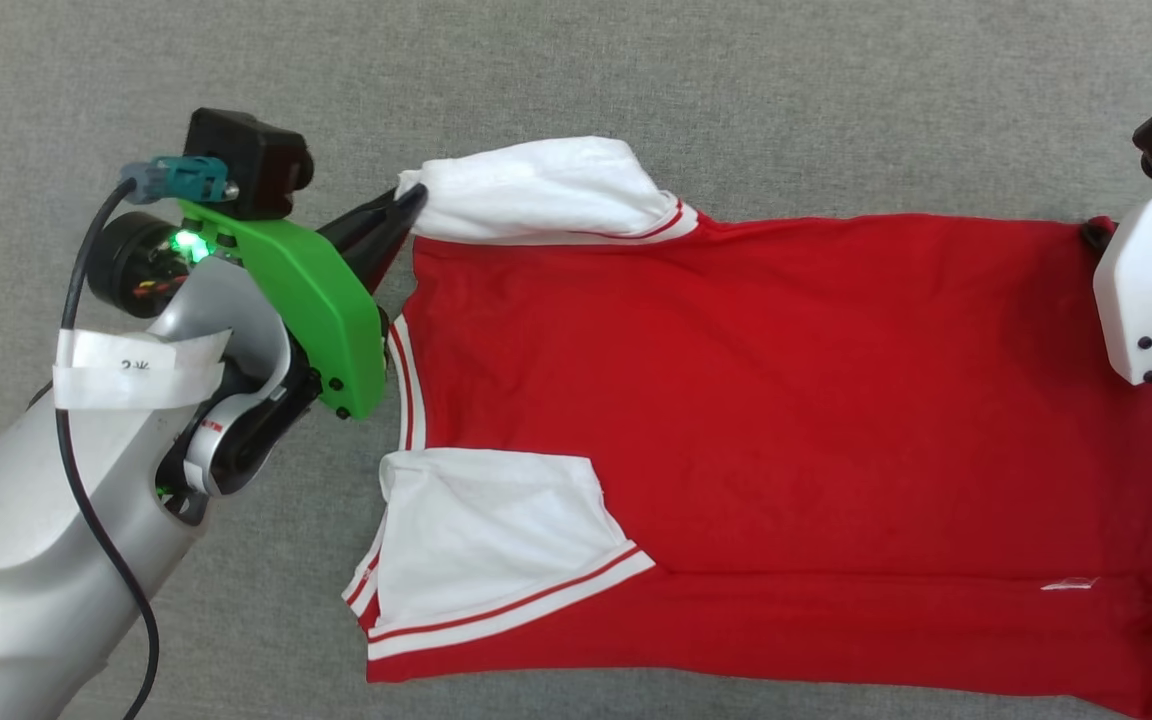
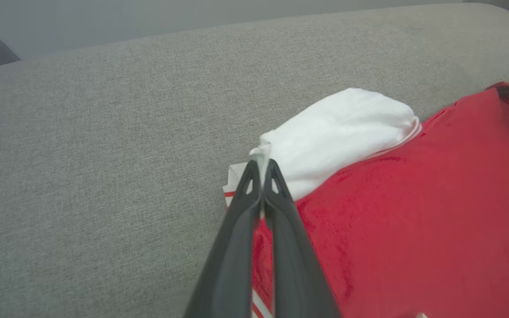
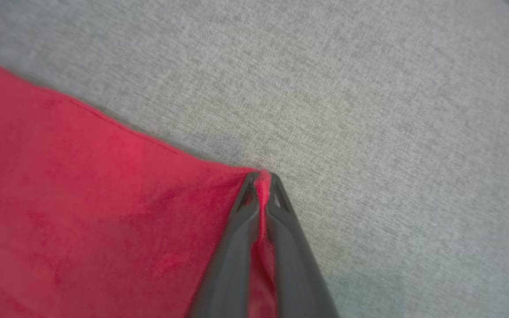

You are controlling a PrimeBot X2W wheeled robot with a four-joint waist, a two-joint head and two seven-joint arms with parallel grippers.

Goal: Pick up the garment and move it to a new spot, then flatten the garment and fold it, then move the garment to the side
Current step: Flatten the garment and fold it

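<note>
Head view is showing the garment (image 1: pixel 786 400) lying spread over the grey woven surface (image 1: pixel 736 80), with its long axis running from 9 o'clock to 3 o'clock. Its neck end is pointing toward 9 o'clock and its hem toward 3 o'clock. The striped collar trim (image 1: pixel 408 385) is curving along the 9 o'clock edge. The upper sleeve (image 1: pixel 546 190) is bunching white at about 11 o'clock, while the lower sleeve (image 1: pixel 486 530) is lying folded onto the red body at about 7 o'clock. A crease is running along the side nearest 6 o'clock, and a small white tag (image 1: pixel 1069 583) is sitting on it toward 4 o'clock.

The left gripper (image 1: pixel 411 197) is reaching in from 9 o'clock, its fingers pressing together on the tip of the upper sleeve, with white cloth showing between them in the left wrist view. The right gripper (image 1: pixel 1094 233) is coming in at 2 o'clock, its fingers pinching the red hem corner, and in the right wrist view the fabric is puckering between the tips.

Grey cloth is covering the surface all around the garment. In the left wrist view its far edge is curving at 12 o'clock in front of a plain pale wall (image 2: pixel 148 17).
</note>
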